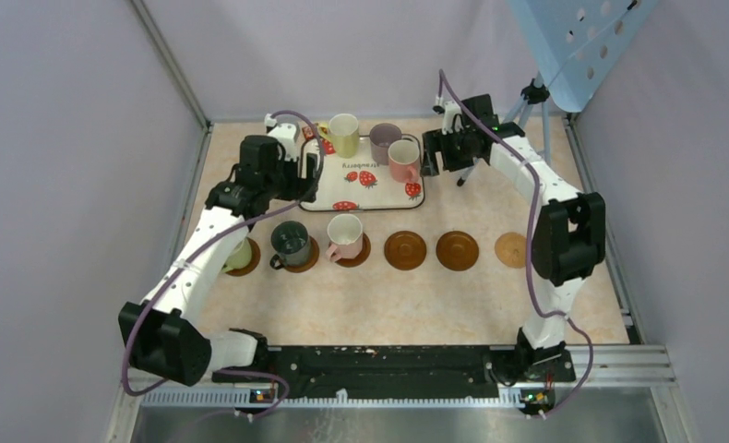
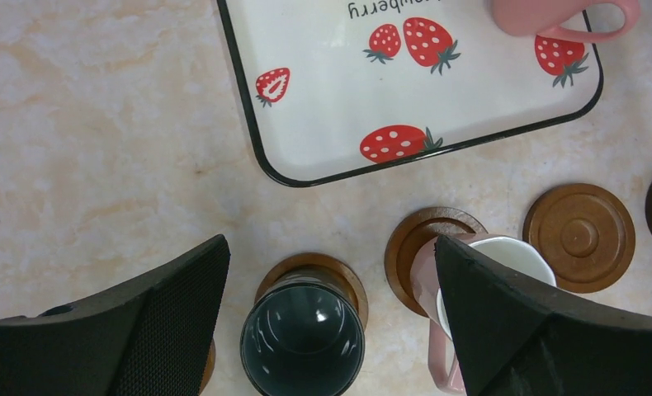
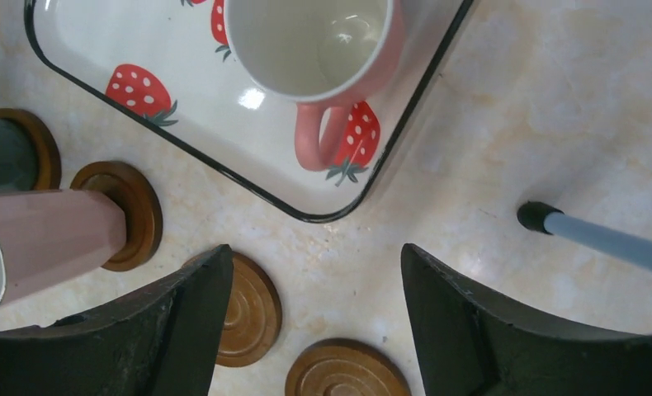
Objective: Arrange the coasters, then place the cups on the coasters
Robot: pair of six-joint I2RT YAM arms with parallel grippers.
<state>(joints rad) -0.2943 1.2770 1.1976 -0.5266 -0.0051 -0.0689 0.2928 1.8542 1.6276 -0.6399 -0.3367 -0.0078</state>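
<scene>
Six brown coasters lie in a row in front of the tray. The three on the left carry a pale green cup (image 1: 237,254), a dark teal cup (image 1: 292,242) and a pink cup (image 1: 345,235). Three coasters stand bare: two brown (image 1: 405,250) (image 1: 458,250) and a tan one (image 1: 511,248). A yellow-green cup (image 1: 343,135), a purple cup (image 1: 384,138) and a pink cup (image 1: 404,160) stand on the tray. My left gripper (image 2: 329,247) hangs open above the left end of the tray. My right gripper (image 3: 314,252) is open and empty, just off the handle side of the tray's pink cup (image 3: 323,41).
The white strawberry-print tray (image 1: 365,189) sits at the back centre. A tripod leg (image 3: 603,239) rests on the table right of the tray, close to my right gripper. Pale walls enclose the table on the left, back and right.
</scene>
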